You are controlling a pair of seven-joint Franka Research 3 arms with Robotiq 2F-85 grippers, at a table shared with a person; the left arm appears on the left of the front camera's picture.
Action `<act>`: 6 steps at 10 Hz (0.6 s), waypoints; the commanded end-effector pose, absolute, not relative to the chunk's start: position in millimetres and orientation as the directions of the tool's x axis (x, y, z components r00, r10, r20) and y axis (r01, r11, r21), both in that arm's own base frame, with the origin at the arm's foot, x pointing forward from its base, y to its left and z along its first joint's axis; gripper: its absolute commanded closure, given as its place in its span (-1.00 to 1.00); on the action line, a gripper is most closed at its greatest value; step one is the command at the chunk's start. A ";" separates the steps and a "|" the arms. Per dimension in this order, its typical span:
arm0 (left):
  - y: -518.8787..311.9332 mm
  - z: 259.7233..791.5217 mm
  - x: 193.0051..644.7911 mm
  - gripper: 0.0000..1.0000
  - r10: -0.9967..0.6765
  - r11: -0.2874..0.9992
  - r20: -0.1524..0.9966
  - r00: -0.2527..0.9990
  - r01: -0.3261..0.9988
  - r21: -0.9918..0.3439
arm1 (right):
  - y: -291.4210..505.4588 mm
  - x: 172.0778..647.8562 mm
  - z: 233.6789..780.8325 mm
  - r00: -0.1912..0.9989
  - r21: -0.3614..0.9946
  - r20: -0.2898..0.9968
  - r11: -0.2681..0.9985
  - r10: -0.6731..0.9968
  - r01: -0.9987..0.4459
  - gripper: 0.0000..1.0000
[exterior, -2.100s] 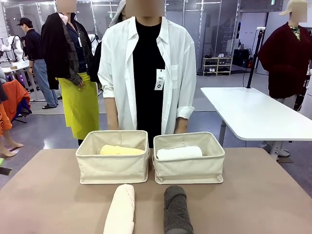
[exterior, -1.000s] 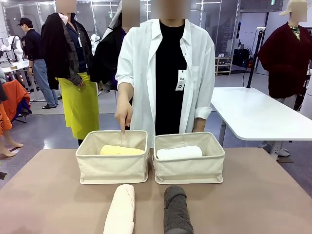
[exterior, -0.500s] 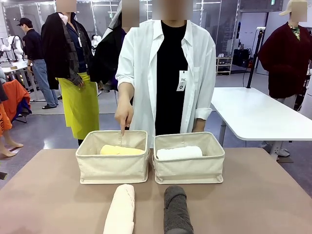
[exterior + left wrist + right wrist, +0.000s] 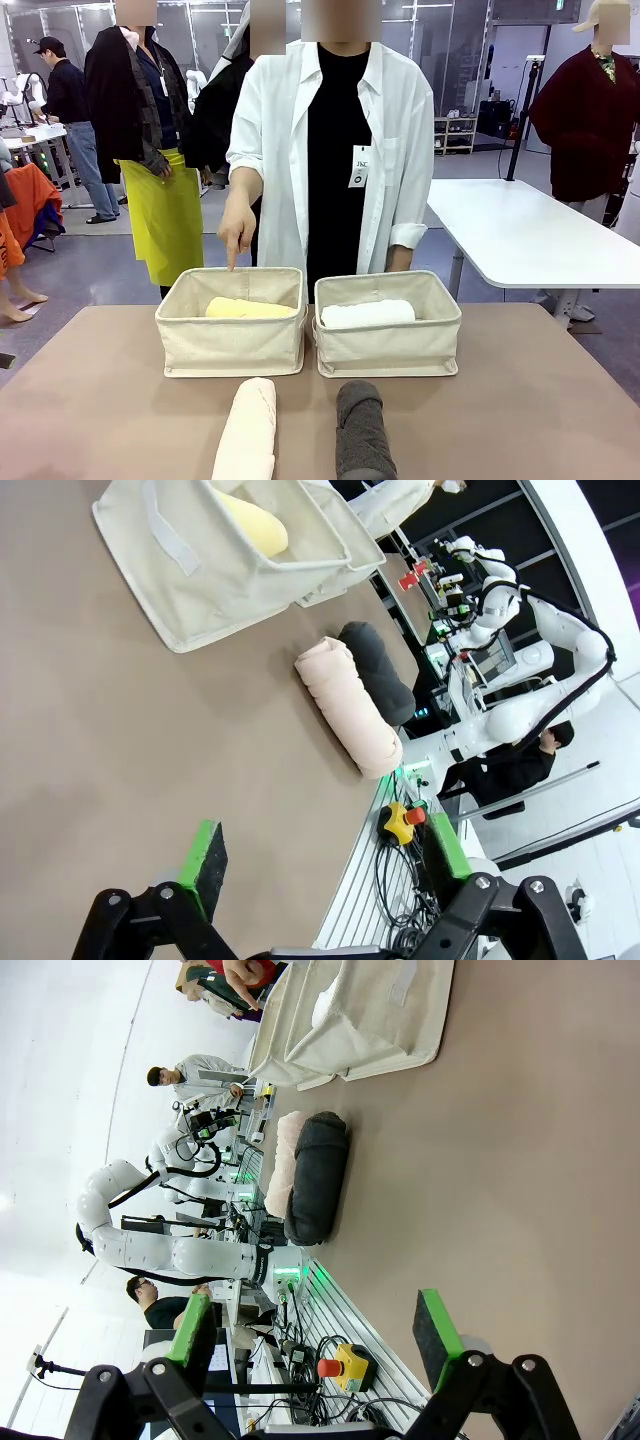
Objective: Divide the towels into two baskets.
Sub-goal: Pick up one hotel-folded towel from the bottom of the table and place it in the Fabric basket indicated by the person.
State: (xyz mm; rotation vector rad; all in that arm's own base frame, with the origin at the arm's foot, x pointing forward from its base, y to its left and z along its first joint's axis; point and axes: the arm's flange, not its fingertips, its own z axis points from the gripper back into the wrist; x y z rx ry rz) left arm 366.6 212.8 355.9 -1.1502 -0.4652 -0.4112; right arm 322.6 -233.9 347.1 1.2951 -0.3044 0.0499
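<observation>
Two beige canvas baskets stand side by side at mid-table, the left basket (image 4: 230, 340) holding a yellow towel (image 4: 248, 308), the right basket (image 4: 388, 342) a white towel (image 4: 367, 313). A pale cream towel (image 4: 247, 430) and a dark grey towel (image 4: 362, 432) lie side by side on the near table. The person's hand (image 4: 236, 232) points down above the left basket's back rim. My left gripper (image 4: 325, 865) hangs open above bare table, the cream towel (image 4: 350, 705) ahead of it. My right gripper (image 4: 315, 1327) is open too, with the grey towel (image 4: 318, 1175) ahead.
The brown table (image 4: 90, 400) has free room left and right of the baskets and towels. A red emergency button (image 4: 400, 820) and cables sit just off the table's near edge. A white table (image 4: 520, 235) and other people stand behind.
The person has shifted to picture left, and the pointing hand has moved left and up a little over the left basket. Towels, baskets and my right gripper have not moved; my left gripper has moved a little lower and sideways.
</observation>
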 end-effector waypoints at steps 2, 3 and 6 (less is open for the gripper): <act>131.6 381.6 371.7 -1.00 -0.124 0.412 0.455 0.882 0.463 -0.784 | -234.1 319.8 348.9 0.955 0.934 0.268 0.277 -0.125 -0.226 -1.00; 103.8 388.3 368.8 -1.00 -0.120 0.496 0.405 0.906 0.408 -0.766 | -234.1 319.8 348.9 0.955 0.934 0.268 0.277 -0.125 -0.226 -1.00; 15.2 396.3 361.8 -1.00 -0.119 0.619 0.293 0.949 0.302 -0.725 | -234.1 319.8 348.9 0.955 0.934 0.268 0.277 -0.125 -0.226 -1.00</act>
